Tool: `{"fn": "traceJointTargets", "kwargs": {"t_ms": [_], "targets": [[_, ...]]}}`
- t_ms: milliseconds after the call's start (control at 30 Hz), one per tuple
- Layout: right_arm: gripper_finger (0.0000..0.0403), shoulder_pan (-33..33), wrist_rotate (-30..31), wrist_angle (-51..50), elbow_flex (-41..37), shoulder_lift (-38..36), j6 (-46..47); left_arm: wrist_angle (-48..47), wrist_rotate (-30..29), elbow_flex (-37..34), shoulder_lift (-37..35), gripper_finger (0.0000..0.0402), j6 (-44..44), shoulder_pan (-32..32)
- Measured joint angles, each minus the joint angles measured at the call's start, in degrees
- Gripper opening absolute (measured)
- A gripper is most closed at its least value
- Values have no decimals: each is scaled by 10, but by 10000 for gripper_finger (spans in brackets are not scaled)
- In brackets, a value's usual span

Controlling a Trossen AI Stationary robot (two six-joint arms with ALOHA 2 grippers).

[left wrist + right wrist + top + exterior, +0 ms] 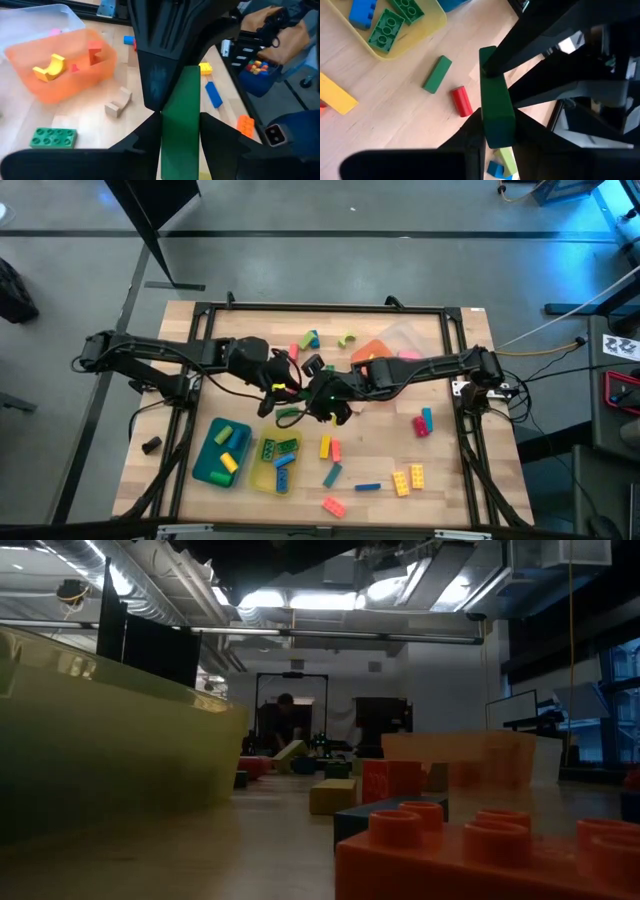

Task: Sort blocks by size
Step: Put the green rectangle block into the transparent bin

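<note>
A long dark green bar [181, 100] is held above the middle of the table between my two grippers, which meet there. My left gripper [180, 125] comes from the table's left and is shut on one end of it. My right gripper [497, 122] comes from the right and is shut on the other end. In the high view the left gripper [292, 388] and the right gripper [326, 396] almost touch, and the bar is hidden between them. Another green bar [437, 74] and a red block [461, 101] lie flat on the table below. My left gripper pinches the green bar's end [180, 150] between its two fingers, on the bar's long sides. The bar sticks out forward in line with the fingers, clear of the table. My right gripper pinches the bar's opposite end [496, 127] between its two fingers, on the long sides. The bar runs forward in line with the fingers to the left gripper's finger [530, 45], clear of the table.
A teal tray [203, 465] and a yellow tray [262, 476] with blocks stand at the near left. An orange tray [372, 350] and a clear tray [415, 335] stand at the far right. Loose blocks [408, 478] lie along the near and right side.
</note>
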Motion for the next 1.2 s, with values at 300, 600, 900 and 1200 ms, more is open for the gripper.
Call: {"fn": "traceJointTargets", "kwargs": {"t_ms": [300,600,900,1200], "targets": [[65,-12,80,-115,0,0,61,-4,-104,0,0,183,9,4],[67,-106,89,-317,0,0,185,-6,-104,0,0,191,33,23],[68,-275,90,-431,-21,0,265,-75,-104,0,0,191,26,31],[70,-413,68,-429,-99,0,272,-227,-105,0,-6,192,-80,30]]}}
